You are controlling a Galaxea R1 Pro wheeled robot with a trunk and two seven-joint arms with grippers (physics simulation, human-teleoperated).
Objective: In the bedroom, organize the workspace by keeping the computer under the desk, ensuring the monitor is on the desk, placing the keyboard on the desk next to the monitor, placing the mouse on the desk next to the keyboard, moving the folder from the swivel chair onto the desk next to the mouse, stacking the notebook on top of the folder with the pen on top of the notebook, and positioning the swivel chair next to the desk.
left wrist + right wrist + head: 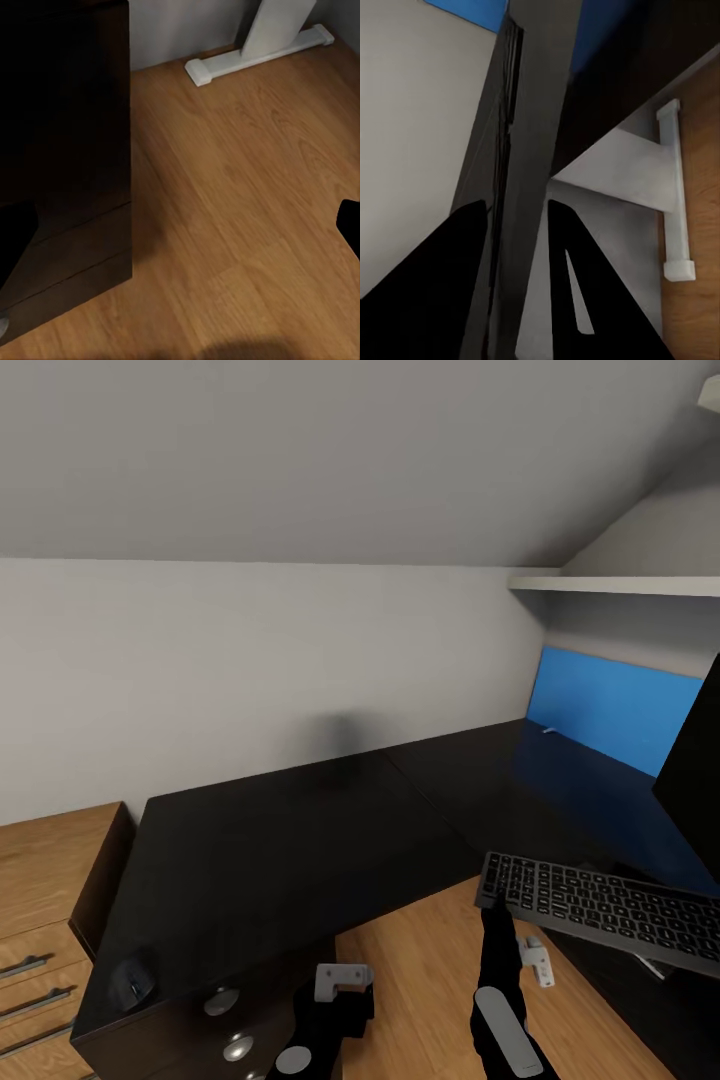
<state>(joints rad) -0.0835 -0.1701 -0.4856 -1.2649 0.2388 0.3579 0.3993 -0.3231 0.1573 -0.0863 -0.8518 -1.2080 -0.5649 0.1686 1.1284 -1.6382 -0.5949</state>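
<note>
Presently the right gripper [492,905] is clamped on the near end of the keyboard [610,908], holding it level above the desk [300,840] edge, probably to clear the lip before setting it down beside the monitor [695,770]. The mouse [132,980] sits at the desk's far left corner, well apart. Left gripper state: cannot tell; its camera faces the wood floor [240,210].

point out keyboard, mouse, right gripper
keyboard [610,905]: head view, middle of the key field.
mouse [131,982]: head view, top of its rounded shell.
right gripper [492,903]: head view, fingertips at the keyboard's near end.
</note>
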